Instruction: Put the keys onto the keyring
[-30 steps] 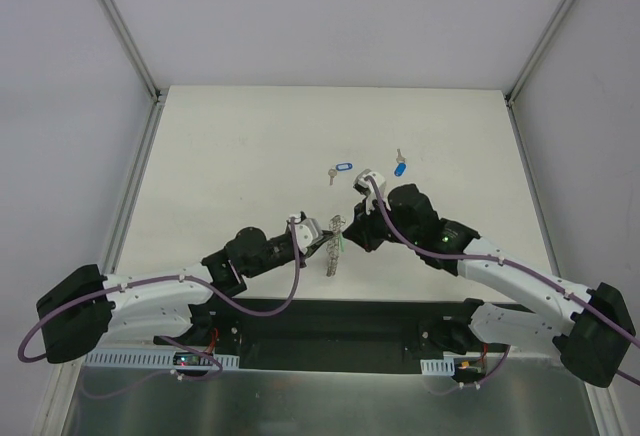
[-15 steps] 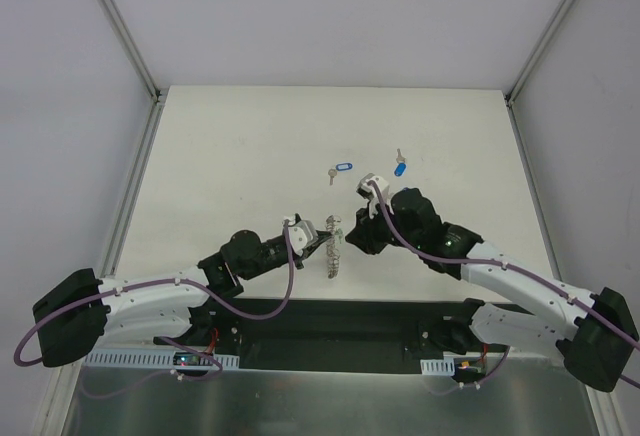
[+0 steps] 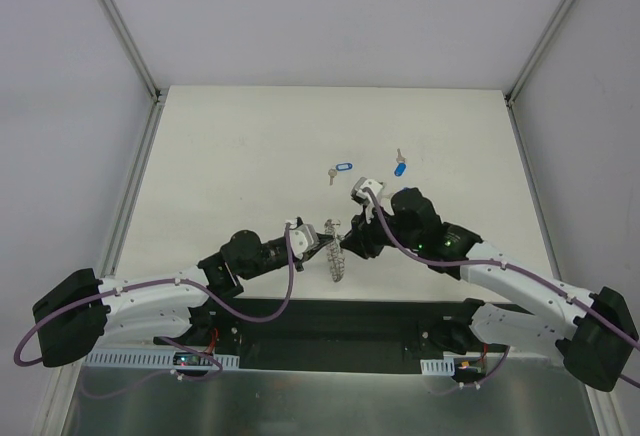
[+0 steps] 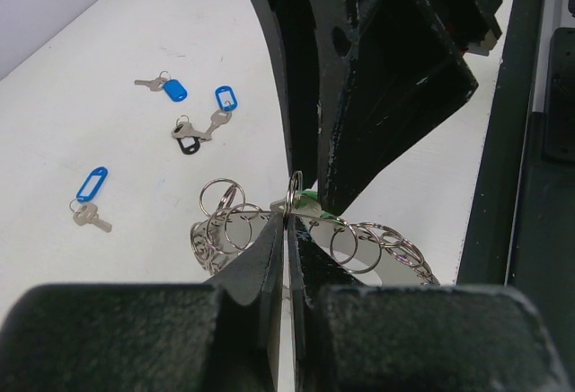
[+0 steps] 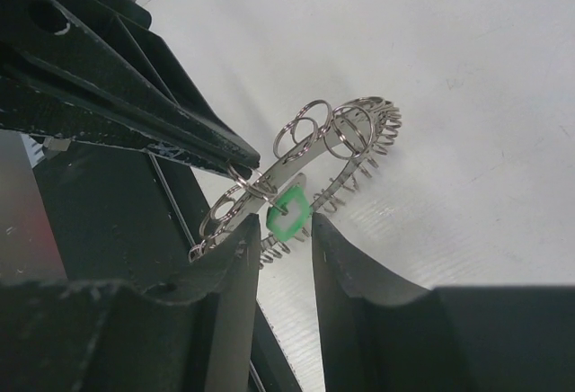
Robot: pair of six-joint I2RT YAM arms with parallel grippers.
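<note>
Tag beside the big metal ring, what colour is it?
The tag is green, clearest in the right wrist view.

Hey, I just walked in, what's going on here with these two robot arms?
The left gripper is clamped shut on the rim of the keyring. The right gripper has its jaws apart around the green key tag, which sits right against the ring. I can't tell whether it is threaded on. Three blue-tagged keys lie loose on the table farther back, not yet on the ring.
</note>
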